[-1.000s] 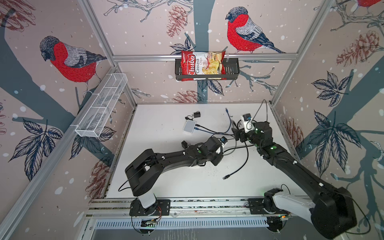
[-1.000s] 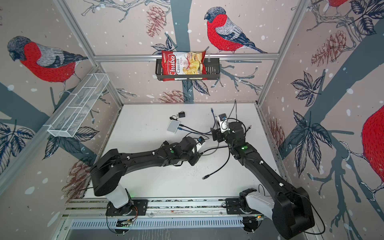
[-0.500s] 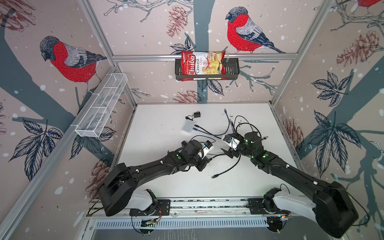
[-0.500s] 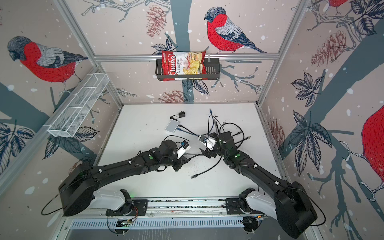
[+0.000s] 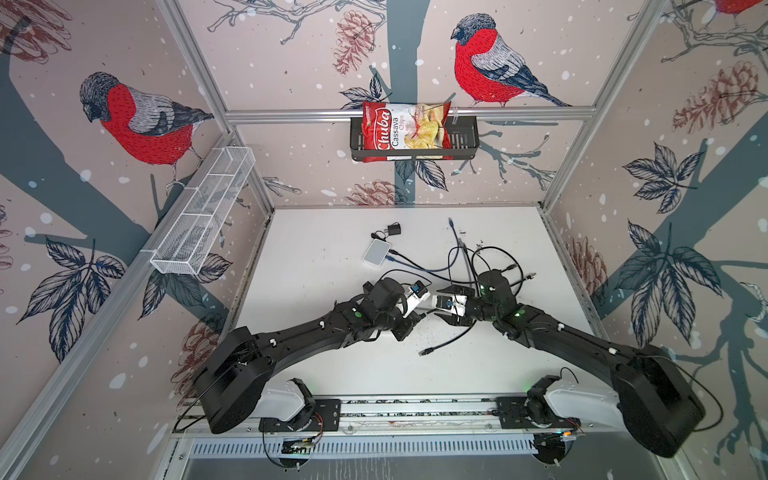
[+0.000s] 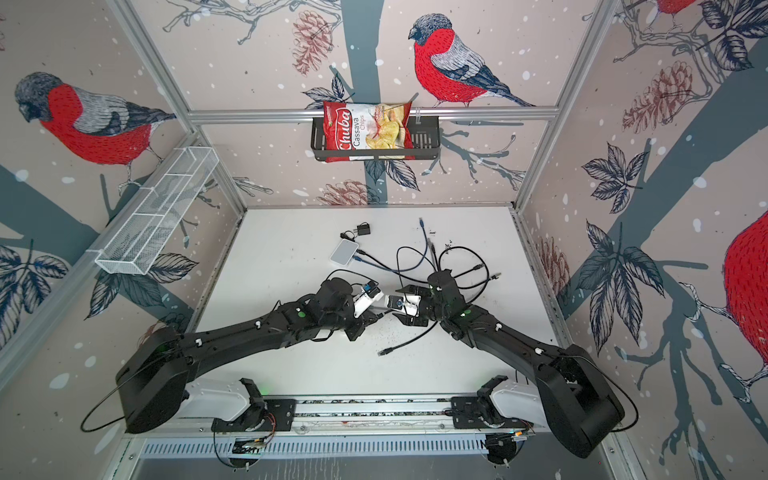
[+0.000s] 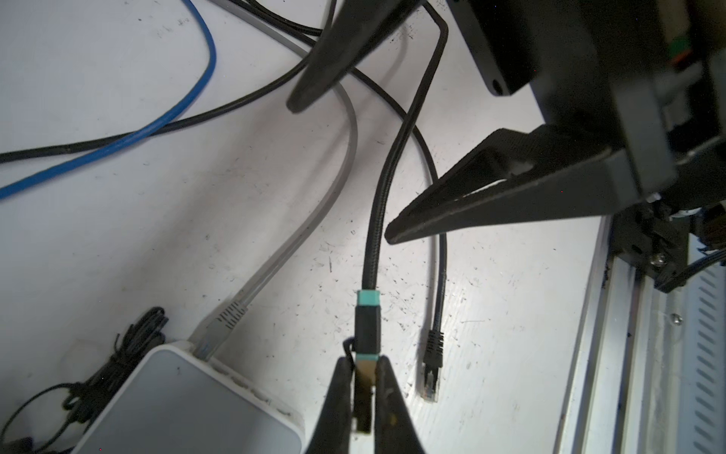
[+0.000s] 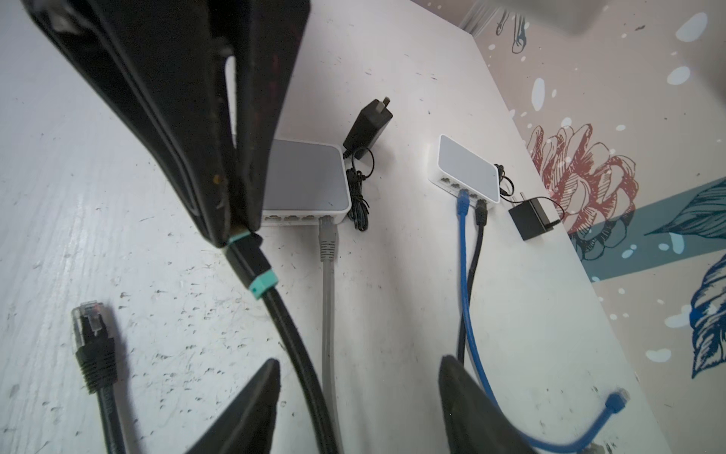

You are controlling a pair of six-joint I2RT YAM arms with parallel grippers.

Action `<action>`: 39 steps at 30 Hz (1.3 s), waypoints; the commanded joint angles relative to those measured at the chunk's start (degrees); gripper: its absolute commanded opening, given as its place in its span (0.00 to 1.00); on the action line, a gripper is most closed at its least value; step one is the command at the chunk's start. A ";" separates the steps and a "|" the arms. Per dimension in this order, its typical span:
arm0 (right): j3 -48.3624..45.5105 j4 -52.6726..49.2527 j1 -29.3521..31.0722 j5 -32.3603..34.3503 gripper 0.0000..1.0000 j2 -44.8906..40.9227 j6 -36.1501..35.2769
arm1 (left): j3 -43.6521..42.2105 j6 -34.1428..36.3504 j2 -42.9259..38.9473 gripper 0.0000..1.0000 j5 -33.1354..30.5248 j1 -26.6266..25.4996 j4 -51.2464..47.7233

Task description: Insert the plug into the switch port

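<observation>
A black wire basket [image 5: 465, 137] on the back wall held a red chips bag [image 5: 399, 131]. The plug [image 7: 367, 326], black with teal bands on a braided cable, was pinched in the closed left gripper [image 7: 363, 397] above the white table [image 5: 316, 257], near the glossy white switch [image 7: 188, 408]. The right gripper [image 8: 357, 401] stood open around the cable

Both arms stretch low over the desk [image 5: 316, 257] and meet near its middle, wrists facing each other. Left pincer [image 7: 363, 393]: jaws clamped on a plug [image 7: 367, 334]. Right pincer [image 8: 355, 401]: jaws apart, astride the plug's cable [image 8: 302, 373] without touching it, tips just short of the left pincer.
</observation>
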 commanded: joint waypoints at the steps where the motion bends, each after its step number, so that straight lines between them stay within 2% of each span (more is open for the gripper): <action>1: 0.76 2.98 0.55 -2.41 0.47 1.00 -1.03 | -0.01 2.34 -0.06 0.00 -0.92 0.01 4.07; 3: 1.29 2.94 0.76 -2.25 0.36 1.39 -1.29 | -0.27 2.86 -0.27 0.00 -0.97 0.01 5.25; 7: 1.76 3.08 1.17 -1.32 0.28 3.28 -1.97 | -1.07 3.52 -1.23 0.00 -0.37 0.04 8.18; 9: 1.69 3.86 1.21 -0.71 0.18 3.50 -2.17 | -0.94 3.79 -1.46 0.00 -0.09 0.02 8.51; 11: 1.73 4.27 1.30 -0.26 0.12 3.58 -2.60 | -1.07 3.80 -1.80 0.00 0.22 0.01 8.95; 14: 1.61 4.39 1.38 0.18 0.05 3.31 -3.32 | -1.73 2.21 -2.98 0.00 -1.81 0.09 9.53; 15: 1.52 4.39 1.39 0.23 0.02 3.14 -3.69 | -2.02 1.40 -3.50 0.04 -2.95 0.07 9.64; 16: 1.30 4.58 1.38 0.59 0.01 2.94 -4.00 | -2.48 0.51 -4.17 0.18 -4.41 0.06 9.87; 17: 1.12 4.95 1.39 0.99 0.01 2.65 -4.10 | -3.13 -0.42 -4.90 0.42 -5.99 0.10 10.20; 18: 1.03 5.00 1.41 1.25 0.01 2.47 -4.23 | -3.68 -1.43 -5.70 0.59 -7.54 0.11 10.28; 20: 0.81 4.99 1.39 2.03 0.01 2.23 -4.54 | -4.75 -3.17 -7.74 0.90 -9.89 0.48 10.30; 21: 0.81 4.79 1.35 2.20 0.00 2.12 -4.71 | -5.09 -3.90 -8.78 0.97 -10.20 0.92 10.19; 26: -0.13 6.01 1.39 3.19 0.01 1.92 -4.98 | -6.98 -6.97 -14.48 0.98 -4.71 6.91 8.00; 28: -0.99 7.16 1.39 3.39 0.01 0.12 -5.01 | -8.04 -9.24 -16.39 0.98 -7.15 8.16 8.39; 29: -1.48 8.00 1.39 3.61 0.01 -0.24 -4.98 | -8.44 -10.78 -16.96 0.98 -6.35 9.41 8.66; 33: -2.91 10.60 1.52 5.02 0.01 -1.30 -5.24 | -8.40 -17.73 -16.07 0.98 1.80 14.95 9.32; 36: -3.88 12.79 1.85 6.68 0.01 -1.87 -5.89 | -8.11 -21.30 -13.99 0.97 6.64 16.34 10.29; 39: -4.59 15.06 2.43 8.96 0.01 -2.11 -6.12 | -8.97 -24.08 -11.66 0.89 13.27 16.28 15.90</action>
